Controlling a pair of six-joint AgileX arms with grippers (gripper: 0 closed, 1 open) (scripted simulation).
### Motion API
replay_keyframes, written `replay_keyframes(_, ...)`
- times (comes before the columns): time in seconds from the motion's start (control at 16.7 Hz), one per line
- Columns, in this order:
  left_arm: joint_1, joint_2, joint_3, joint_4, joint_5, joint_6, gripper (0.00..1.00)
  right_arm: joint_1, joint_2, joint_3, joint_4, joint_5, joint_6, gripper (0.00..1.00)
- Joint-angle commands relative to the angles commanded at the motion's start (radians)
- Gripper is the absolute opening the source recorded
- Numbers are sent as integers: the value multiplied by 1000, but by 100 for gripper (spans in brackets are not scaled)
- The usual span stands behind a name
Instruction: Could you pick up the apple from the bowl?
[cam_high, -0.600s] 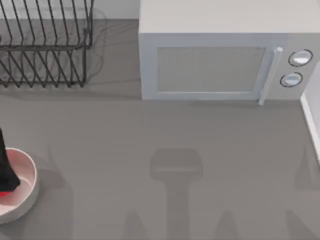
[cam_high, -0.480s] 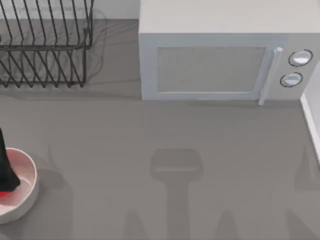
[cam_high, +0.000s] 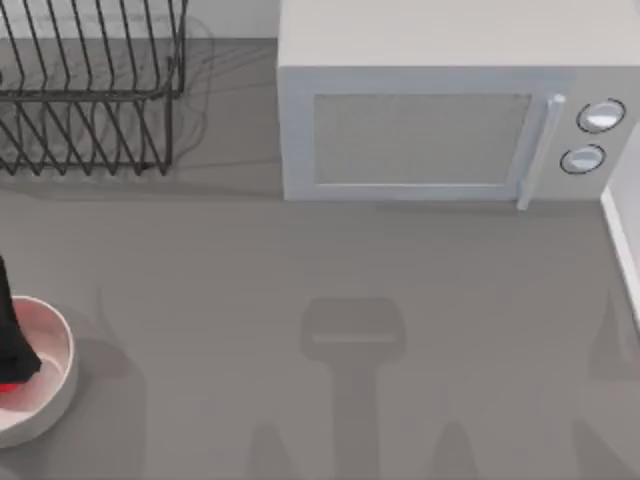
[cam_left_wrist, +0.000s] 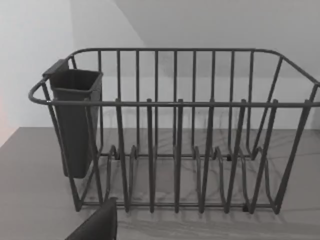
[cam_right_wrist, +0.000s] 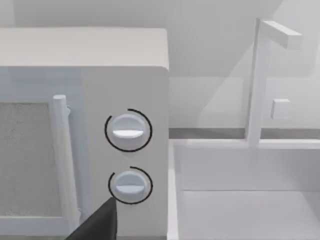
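**Item 1, left claw** (cam_high: 18, 365): held up above the bowl (cam_high: 55, 400) at the table's left edge, its dark tip partly hiding the apple (cam_high: 8, 387) in the top view. Whether it is spread or pinching, I cannot tell.

**Item 2, apple:** showing as a red sliver beside the tip, lying inside the bowl. Over the last half second it is hardly shifting, and my claw is staying raised. I am judging the grasp and the lift not begun.

**Item 3, right claw** (cam_right_wrist: 97, 224): parked, showing a dark wedge in its wrist view. Grip state: cannot tell.

**Item 4, table** (cam_high: 330, 270): lying grey and bare across the middle.

**Item 5, dish rack** (cam_left_wrist: 175, 150): standing at the far left. The left wrist view is adding its dark cutlery cup (cam_left_wrist: 75, 125), which the top view is cropping.

**Item 6, microwave** (cam_high: 430, 120): standing at the far right. The right wrist view is showing its two knobs (cam_right_wrist: 128, 131), plus a white sink (cam_right_wrist: 245, 200) and tap (cam_right_wrist: 260, 80) beside it.
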Motion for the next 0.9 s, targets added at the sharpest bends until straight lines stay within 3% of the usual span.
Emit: replay_keyframes(0.9,1,12,11,-12,0,1,100,0,0,0,0,0,0,100)
